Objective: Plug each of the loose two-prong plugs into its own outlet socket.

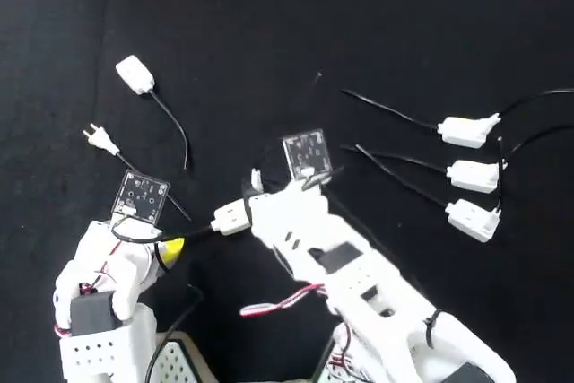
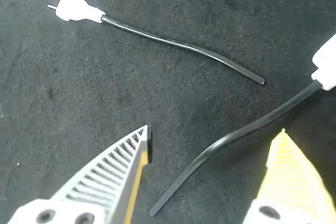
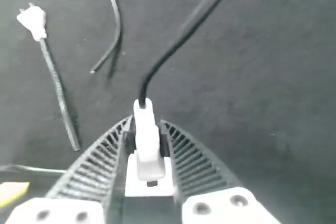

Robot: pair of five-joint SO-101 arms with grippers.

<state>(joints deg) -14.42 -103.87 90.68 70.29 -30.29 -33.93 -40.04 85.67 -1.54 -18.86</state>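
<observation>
While the right gripper (image 3: 146, 125) is clenched on a white connector (image 3: 147, 148), its 2 ribbed fingers (image 3: 100, 166) press the piece from both sides. The connector's black cord (image 3: 173, 51) leaves from the end beyond the fingertips. Whether that piece is a plug or a socket I cannot tell.

The cord leads from the right gripper away from the left gripper (image 2: 215, 131), which is released. Its white finger (image 2: 113, 171) and yellow finger (image 2: 286, 177) stand wide apart, and the cord of another white piece lies on the black cloth (image 2: 131, 87) between them.

Ahead of the left gripper, well past its fingertips, the loose two-prong plug (image 2: 73, 8) lies flat on the cloth. Its 2 prongs point away from its short black lead, and nothing grips it. Farther out from the left gripper, beyond that plug and apart from it, lies a white socket (image 1: 134, 73) with its own curved cord.

On the side of the right arm away from the left gripper, well apart from both grippers, 3 white blocks (image 1: 473, 174) lie in a column with black cords trailing from them. Each arm carries a square circuit board (image 1: 141, 197) near its gripper.
</observation>
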